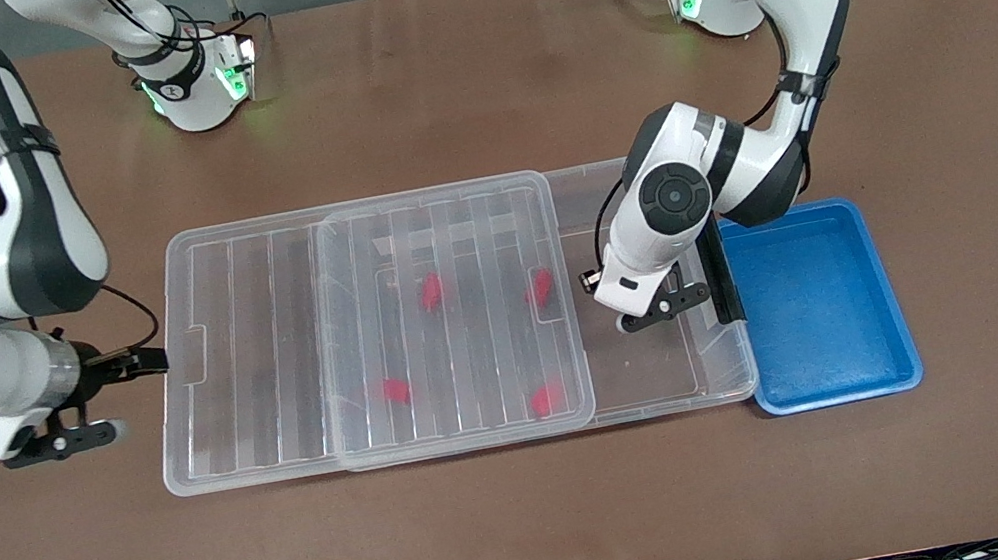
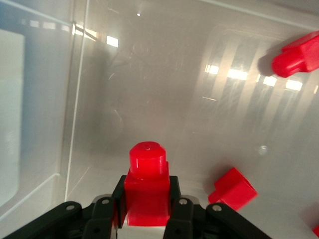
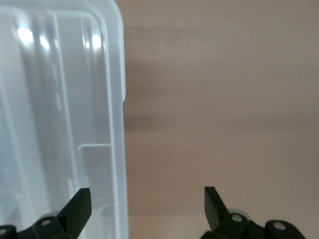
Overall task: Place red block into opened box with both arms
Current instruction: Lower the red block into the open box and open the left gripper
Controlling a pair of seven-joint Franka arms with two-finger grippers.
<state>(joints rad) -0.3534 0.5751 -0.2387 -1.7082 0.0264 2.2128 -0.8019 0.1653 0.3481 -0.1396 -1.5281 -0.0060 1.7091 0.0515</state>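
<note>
The clear box [image 1: 681, 399] lies across the table, and its ribbed lid [image 1: 249, 362] is slid toward the right arm's end. That leaves the end by the left arm uncovered. My left gripper [image 1: 632, 318] reaches down into this uncovered part, shut on a red block [image 2: 147, 167] held stub-forward between its fingers [image 2: 146, 199]. Several more red blocks [image 1: 431, 291] lie in the box under the lid; two show as a near block [image 2: 233, 188] and a farther block [image 2: 299, 52]. My right gripper [image 1: 139, 360] is open at the lid's outer short edge [image 3: 117, 124], which runs between its fingers [image 3: 147, 199].
A blue tray [image 1: 818, 308] sits against the box at the left arm's end, with nothing in it. A black clip [image 1: 720, 278] stands on the box's short side beside the tray. Brown table surface [image 1: 542, 536] surrounds the box.
</note>
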